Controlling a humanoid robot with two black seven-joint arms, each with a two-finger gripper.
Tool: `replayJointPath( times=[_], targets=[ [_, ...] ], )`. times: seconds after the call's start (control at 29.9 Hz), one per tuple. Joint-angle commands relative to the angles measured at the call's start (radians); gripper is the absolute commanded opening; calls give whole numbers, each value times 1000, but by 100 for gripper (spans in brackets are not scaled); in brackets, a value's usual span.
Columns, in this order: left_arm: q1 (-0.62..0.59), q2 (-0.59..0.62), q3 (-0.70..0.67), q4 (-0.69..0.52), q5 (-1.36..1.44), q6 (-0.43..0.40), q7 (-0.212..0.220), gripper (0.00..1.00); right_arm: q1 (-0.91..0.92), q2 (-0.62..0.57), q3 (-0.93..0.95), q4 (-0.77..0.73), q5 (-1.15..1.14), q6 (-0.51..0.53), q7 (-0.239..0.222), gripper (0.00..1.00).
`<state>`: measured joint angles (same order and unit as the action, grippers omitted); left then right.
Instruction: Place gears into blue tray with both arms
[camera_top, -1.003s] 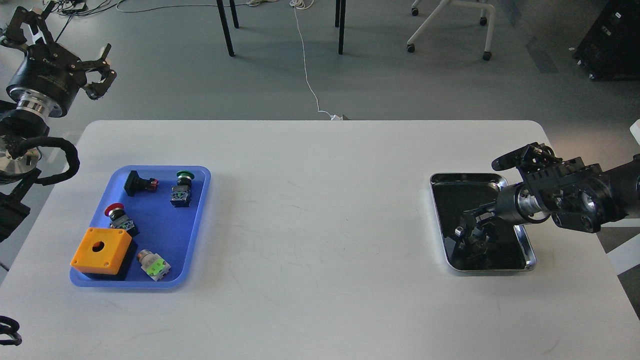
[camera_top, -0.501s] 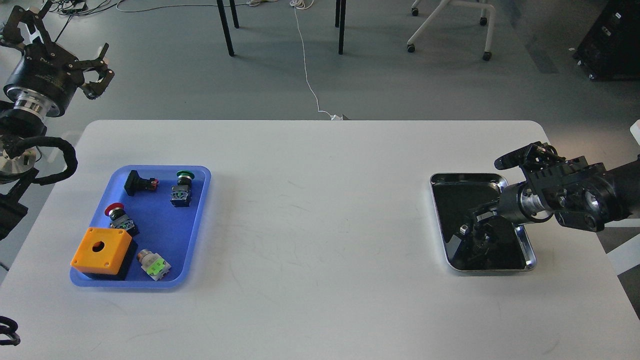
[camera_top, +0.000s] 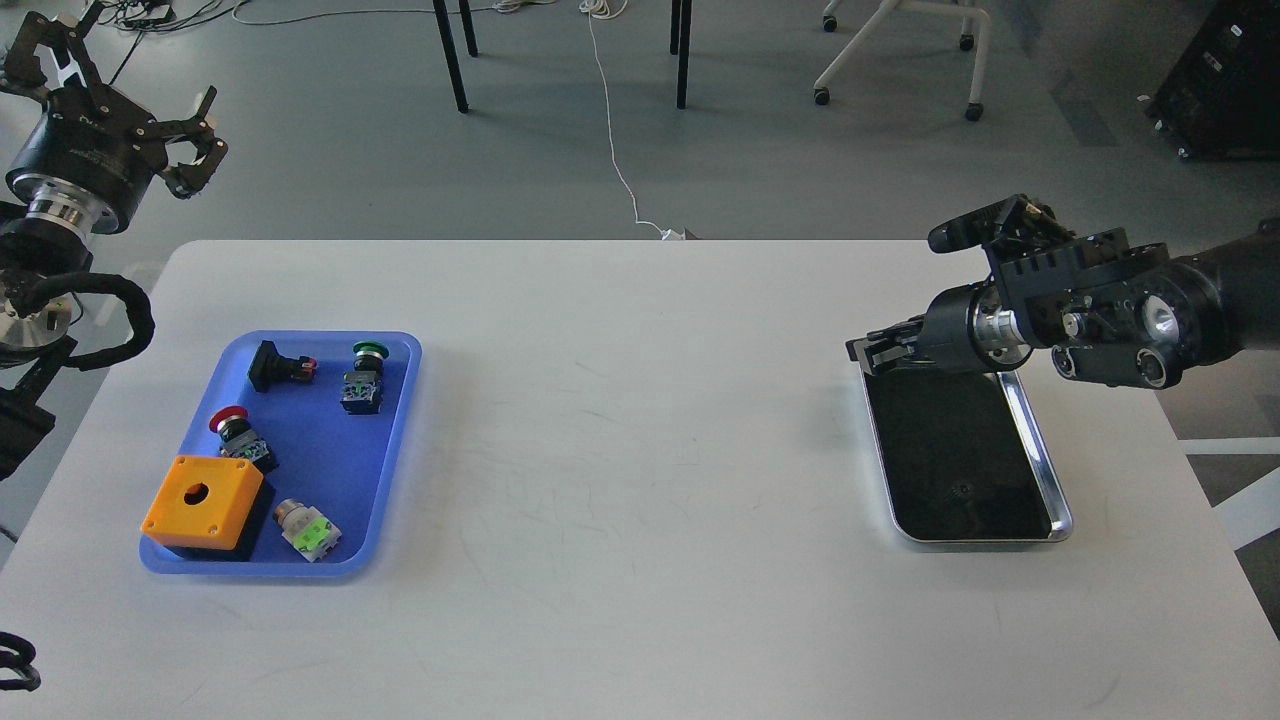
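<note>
The blue tray (camera_top: 398, 420) lies on the left of the white table and holds push-button switches and an orange box. I see no gears in it. One tiny dark gear (camera_top: 963, 490) lies near the front of the silver tray (camera_top: 1040, 470) on the right. My right gripper (camera_top: 866, 352) hovers above the silver tray's far-left corner, pointing left. Its dark fingers lie close together, and I cannot make out anything between them. My left gripper (camera_top: 196, 138) hangs off the table's far-left corner, well behind the blue tray, with its fingers spread and empty.
In the blue tray are an orange box (camera_top: 203, 501) with a round hole, a green-capped switch (camera_top: 363, 376), a red-capped switch (camera_top: 235, 433), a black switch (camera_top: 280, 367) and a grey-green part (camera_top: 308, 531). Beyond the table are chair legs and a white cable (camera_top: 615, 150).
My right gripper has risen out of the silver tray and swung up and left to its far-left corner. The tray's dark bottom now shows. The left arm has barely moved.
</note>
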<state>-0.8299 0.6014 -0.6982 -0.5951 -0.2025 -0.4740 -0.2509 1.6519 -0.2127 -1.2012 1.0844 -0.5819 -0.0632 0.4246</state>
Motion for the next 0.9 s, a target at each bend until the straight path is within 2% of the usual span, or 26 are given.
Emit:
replayJointPath(
  times=[0.0, 0.1, 0.23, 0.5, 0.7, 0.87],
  targets=[
    [-2, -2, 0, 0, 0, 1, 1, 99, -14, 100, 12, 19, -6, -85, 3, 24],
    [-2, 1, 0, 0, 0, 1, 2, 99, -44, 174, 29, 14, -3, -127, 14, 24],
    [0, 21, 6, 0, 5, 0, 2, 99, -84, 213, 112, 15, 8, -213, 62, 24],
    [0, 24, 14, 12, 11, 9, 7, 99, -145, 213, 235, 2, -7, -245, 64, 24],
    [2, 23, 16, 12, 11, 12, 5, 99, -302, 213, 268, -191, -81, -282, 64, 24],
    [3, 14, 16, 12, 11, 12, 2, 99, -345, 213, 373, -213, -171, -293, 64, 24]
  ],
)
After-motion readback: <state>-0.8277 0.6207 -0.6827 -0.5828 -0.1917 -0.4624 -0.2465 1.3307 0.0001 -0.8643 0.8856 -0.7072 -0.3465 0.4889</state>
